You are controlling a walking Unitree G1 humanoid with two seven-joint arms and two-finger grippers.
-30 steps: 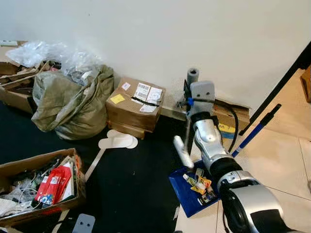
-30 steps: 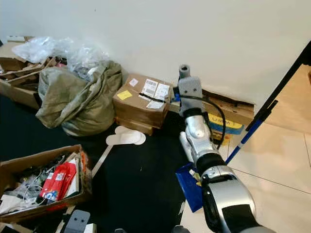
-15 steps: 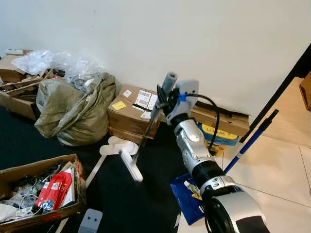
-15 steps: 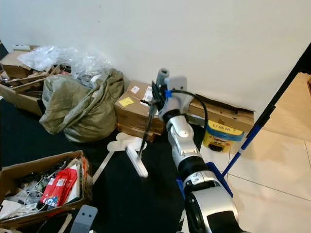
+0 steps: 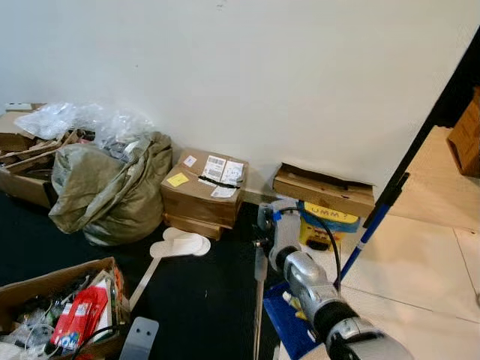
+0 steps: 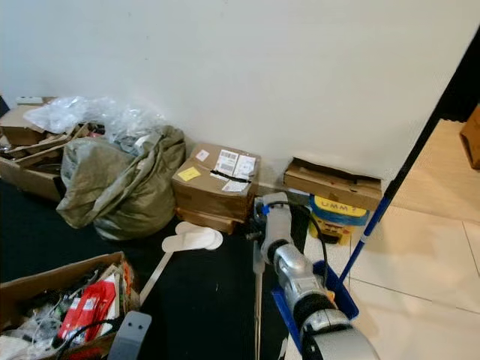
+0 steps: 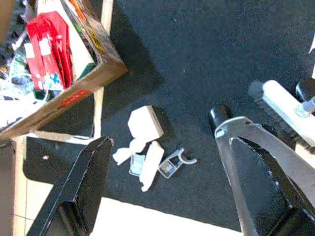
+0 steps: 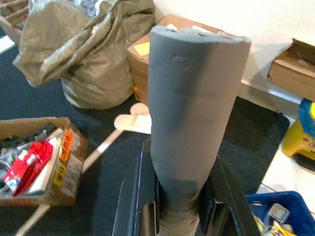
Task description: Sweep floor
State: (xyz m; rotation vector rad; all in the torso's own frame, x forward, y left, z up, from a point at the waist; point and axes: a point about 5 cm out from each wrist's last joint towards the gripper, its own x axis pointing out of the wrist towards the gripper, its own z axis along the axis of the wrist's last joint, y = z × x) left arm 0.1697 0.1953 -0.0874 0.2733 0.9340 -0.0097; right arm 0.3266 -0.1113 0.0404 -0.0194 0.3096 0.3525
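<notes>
Boxes (image 5: 202, 186) and a sack (image 5: 105, 187) crowd black carpet (image 5: 202, 300) beside white wall (image 5: 262, 75).

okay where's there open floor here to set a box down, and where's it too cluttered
Open: the dark mat between the white slippers and the open carton, and the pale tiles beyond the blue pole. Crowded: the wall line with the sack, taped boxes and yellow tub, and around the blue dustpan.

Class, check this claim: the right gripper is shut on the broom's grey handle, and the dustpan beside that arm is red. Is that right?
One detail is wrong. The right gripper is indeed shut on the grey broom handle, but the dustpan beside that arm is blue, not red. The right eye view shows its blue rim on the pale tiles.
</notes>
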